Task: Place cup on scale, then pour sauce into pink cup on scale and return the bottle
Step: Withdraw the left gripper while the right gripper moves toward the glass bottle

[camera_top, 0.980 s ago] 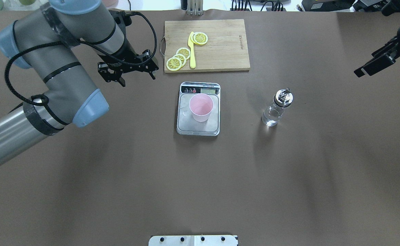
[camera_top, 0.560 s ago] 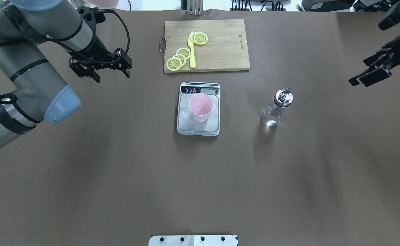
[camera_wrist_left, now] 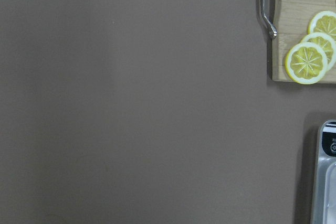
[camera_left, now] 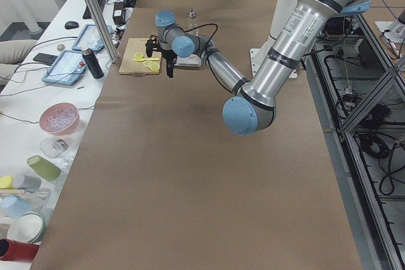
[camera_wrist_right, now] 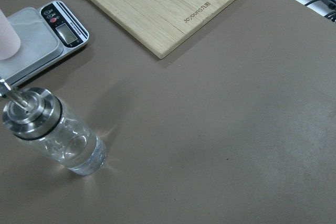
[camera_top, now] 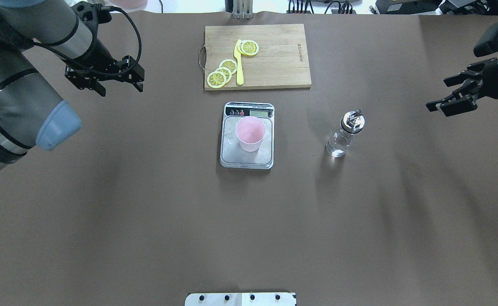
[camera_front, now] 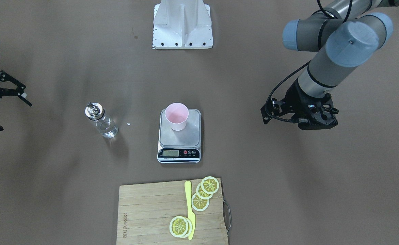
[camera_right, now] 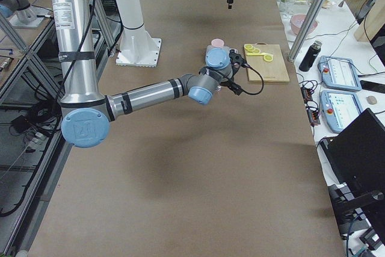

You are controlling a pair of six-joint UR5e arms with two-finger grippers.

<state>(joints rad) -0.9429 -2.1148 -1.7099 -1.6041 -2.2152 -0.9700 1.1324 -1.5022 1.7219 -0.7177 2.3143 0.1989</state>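
bottle well apart from right jaws

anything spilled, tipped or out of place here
Nothing much. The cup stands upright on the scale, the bottle upright on the table beside it. Only oddity: a tiny white speck on the table between them; too small to identify.

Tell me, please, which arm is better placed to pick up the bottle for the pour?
The right. The bottle stands on the robot's right of the scale, and the open right end effector hangs on that side. The left end effector would have to reach past the cup.
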